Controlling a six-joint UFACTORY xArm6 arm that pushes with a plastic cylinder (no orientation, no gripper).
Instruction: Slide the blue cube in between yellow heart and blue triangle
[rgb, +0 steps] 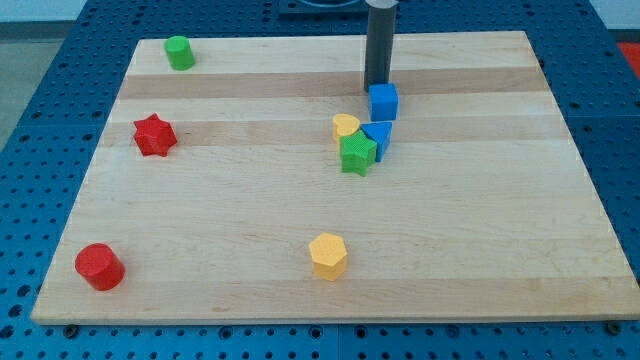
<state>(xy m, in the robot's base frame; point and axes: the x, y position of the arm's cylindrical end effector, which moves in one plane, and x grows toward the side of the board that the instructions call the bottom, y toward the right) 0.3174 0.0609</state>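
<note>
The blue cube (383, 102) sits right of the board's centre, toward the view's top. My tip (376, 84) stands just above it in the view, at its top-left edge, touching or nearly so. Just below the cube lies the blue triangle (379, 135), partly hidden by a green star (357, 153). The yellow heart (346, 126) lies to the left of the triangle, touching the green star's top. The cube's lower edge is close to both the heart and the triangle.
A green cylinder-like block (180, 52) sits at the top left. A red star (154, 135) is at the left. A red cylinder (99, 266) is at the bottom left. A yellow hexagon (328, 255) lies at bottom centre. The wooden board (500, 220) rests on a blue pegboard.
</note>
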